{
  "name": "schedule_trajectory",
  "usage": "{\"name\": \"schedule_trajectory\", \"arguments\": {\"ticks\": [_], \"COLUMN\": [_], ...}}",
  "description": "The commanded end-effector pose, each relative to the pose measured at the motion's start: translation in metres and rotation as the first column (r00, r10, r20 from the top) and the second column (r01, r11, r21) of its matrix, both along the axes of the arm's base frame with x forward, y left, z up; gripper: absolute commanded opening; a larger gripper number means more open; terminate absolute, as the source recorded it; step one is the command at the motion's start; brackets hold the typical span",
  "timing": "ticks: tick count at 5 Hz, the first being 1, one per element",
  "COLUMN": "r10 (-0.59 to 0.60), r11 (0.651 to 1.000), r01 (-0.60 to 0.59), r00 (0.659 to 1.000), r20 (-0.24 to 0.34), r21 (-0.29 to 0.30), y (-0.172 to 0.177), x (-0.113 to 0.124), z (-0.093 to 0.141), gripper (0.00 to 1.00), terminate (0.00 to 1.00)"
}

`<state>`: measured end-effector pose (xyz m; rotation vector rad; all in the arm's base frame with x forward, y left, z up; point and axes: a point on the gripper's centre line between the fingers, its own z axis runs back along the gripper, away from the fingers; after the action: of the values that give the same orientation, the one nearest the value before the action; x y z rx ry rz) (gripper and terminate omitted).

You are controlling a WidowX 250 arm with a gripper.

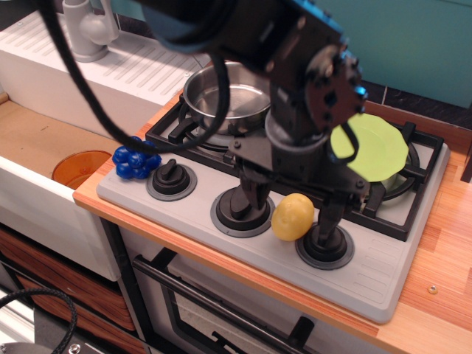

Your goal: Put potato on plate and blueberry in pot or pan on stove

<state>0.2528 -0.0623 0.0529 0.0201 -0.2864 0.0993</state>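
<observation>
The robot's hand (290, 214) is low over the front of the stove (383, 273). It is open, with one finger on each side of the potato (293, 217), and nothing is pinched. The potato sits on the stove between the middle knob (242, 209) and the right knob (325, 245). The green plate (372, 146) lies on the stove's right burner. The shiny pot (221, 92) stands on the stove's left burner. The blueberry (135, 159) rests at the stove's front left corner, just beside the left knob (170, 179).
</observation>
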Motion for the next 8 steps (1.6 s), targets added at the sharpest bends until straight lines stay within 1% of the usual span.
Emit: {"name": "schedule_trajectory", "arguments": {"ticks": [1, 3, 4, 5, 6, 7, 8], "r10": [-0.013, 0.002, 0.006, 0.013, 0.033, 0.051, 0.073], "r11": [1.0, 1.0, 1.0, 0.999, 0.999, 0.999, 0.997], "r01": [0.014, 0.0, -0.003, -0.012, -0.033, -0.051, -0.072], "r00": [0.999, 0.997, 0.997, 0.999, 0.999, 0.998, 0.993], "r20": [0.049, 0.077, 0.072, 0.052, 0.012, -0.031, -0.088], "r21": [-0.015, -0.029, -0.03, -0.03, -0.021, -0.009, 0.014], "y": [0.007, 0.003, 0.001, -0.002, -0.005, -0.009, -0.012], "x": [0.007, 0.007, 0.008, 0.008, 0.004, -0.001, -0.002], "z": [-0.005, -0.022, -0.026, -0.02, -0.002, 0.019, 0.048], "gripper": [1.0, 1.0, 0.0, 0.0, 0.0, 0.0, 0.0], "terminate": [0.0, 0.0, 0.0, 0.0, 0.0, 0.0, 0.0]}}
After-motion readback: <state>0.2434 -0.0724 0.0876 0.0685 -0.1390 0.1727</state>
